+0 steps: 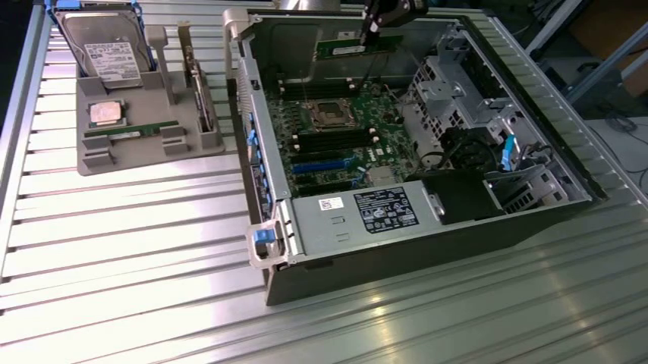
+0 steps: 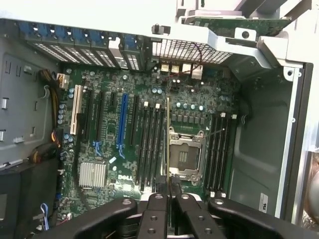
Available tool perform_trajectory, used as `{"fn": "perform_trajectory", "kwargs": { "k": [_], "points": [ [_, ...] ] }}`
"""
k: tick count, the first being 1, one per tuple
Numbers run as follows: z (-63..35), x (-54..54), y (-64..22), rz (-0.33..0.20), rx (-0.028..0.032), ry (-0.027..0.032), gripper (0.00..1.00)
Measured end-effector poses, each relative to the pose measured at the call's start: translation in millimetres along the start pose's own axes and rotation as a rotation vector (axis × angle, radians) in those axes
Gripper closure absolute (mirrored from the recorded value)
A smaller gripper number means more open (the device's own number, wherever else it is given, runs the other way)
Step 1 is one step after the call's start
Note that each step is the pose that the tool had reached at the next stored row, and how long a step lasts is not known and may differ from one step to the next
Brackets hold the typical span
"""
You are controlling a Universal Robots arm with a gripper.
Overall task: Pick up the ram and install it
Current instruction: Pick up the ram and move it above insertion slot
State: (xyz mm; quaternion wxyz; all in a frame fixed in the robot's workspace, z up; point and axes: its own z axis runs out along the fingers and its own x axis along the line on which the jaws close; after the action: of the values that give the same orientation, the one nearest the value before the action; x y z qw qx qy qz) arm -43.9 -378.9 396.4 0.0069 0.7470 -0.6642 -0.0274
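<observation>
- The ribbed metal surface (image 1: 152, 288) lies nearest and carries an open case (image 1: 405, 254).
- Inside the case, a power supply (image 1: 377, 211) sits at the near end, with the motherboard (image 1: 339, 148) beyond it.
- To the exterior view's left, a grey tray (image 1: 152, 158) holds a second stick (image 1: 132, 130), a processor (image 1: 105, 112) and a hard drive (image 1: 106, 53).
- At the case's far end, the gripper (image 1: 371, 32) is clenched on the ram (image 1: 344, 48), held above the motherboard.
- In the wrist view, the ram shows edge-on between the socket (image 2: 185, 154) and the memory slots (image 2: 152, 144).
</observation>
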Motion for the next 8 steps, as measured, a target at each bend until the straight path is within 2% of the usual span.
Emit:
{"fn": "perform_trajectory", "kwargs": {
  "k": [5,8],
  "points": [
    [-0.3,0.7,-6.3,0.000,0.0000,0.0002,0.88],
    [-0.8,1.8,-15.3,0.000,0.0000,0.0003,0.88]
  ]
}}
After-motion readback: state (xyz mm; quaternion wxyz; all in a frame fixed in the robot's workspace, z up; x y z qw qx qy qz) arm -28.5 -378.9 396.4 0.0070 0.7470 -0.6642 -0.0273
